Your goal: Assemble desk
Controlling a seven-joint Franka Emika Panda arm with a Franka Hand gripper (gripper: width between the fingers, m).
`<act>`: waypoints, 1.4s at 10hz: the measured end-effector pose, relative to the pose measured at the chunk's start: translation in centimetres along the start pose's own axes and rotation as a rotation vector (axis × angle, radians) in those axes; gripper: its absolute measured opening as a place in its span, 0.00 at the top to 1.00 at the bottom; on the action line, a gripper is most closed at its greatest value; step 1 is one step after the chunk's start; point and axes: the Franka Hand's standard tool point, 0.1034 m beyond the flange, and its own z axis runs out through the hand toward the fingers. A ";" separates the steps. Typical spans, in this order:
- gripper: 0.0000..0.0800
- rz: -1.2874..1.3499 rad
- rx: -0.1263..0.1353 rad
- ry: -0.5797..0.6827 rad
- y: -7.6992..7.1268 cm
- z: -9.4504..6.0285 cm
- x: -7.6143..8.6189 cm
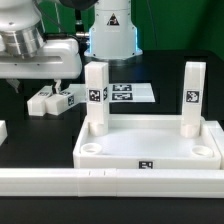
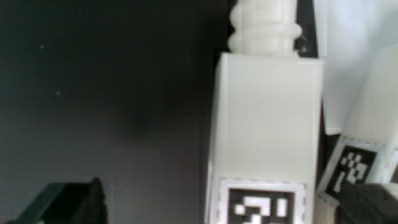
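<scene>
The gripper (image 1: 42, 80) hangs released, jaws spread with nothing between them touching. In the wrist view one dark finger (image 2: 71, 205) shows only as a cropped tip, apart from the loose leg (image 2: 267, 130) that lies directly below the gripper. The dark shape on the leg's other side is too cut off to name with certainty. In the exterior view the fingertips are hard to make out against the dark table (image 1: 170, 70). The leg below is a white block with a ridged peg at one end and a black-and-white tag at the other (the tag runs off the frame edge). Just beside it lies a second loose leg (image 2: 368, 115), blurred and mostly out of frame, with part of its tag showing. Farther out from the gripper lies the marker board (image 1: 135, 92). Well apart from the gripper sits the desk top (image 1: 120, 158), a white tray with round corner sockets and a tag on one wall. An upright leg (image 1: 96, 95) stands at the corner nearest the gripper, and the other upright leg (image 1: 192, 95) at the corner farther off. Against the tray's side away from the gripper runs a long white rail bar (image 1: 60, 180), cropped by the frame.
</scene>
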 end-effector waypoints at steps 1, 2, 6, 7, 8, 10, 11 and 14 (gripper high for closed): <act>0.19 -0.006 -0.003 0.002 -0.2 -0.1 0.2; 0.19 -0.009 -0.004 0.003 -0.3 -0.1 0.2; 0.19 -0.013 -0.004 0.003 -0.1 -0.1 0.2; 0.19 -0.009 -0.004 0.005 0.2 -0.2 0.2; 0.19 -0.007 -0.004 0.006 0.3 -0.3 0.2; 0.19 -0.006 -0.004 0.008 0.4 -0.4 0.3; 0.19 -0.006 -0.004 0.008 0.6 -0.4 0.3; 0.19 -0.010 -0.016 -0.003 1.4 0.9 -0.1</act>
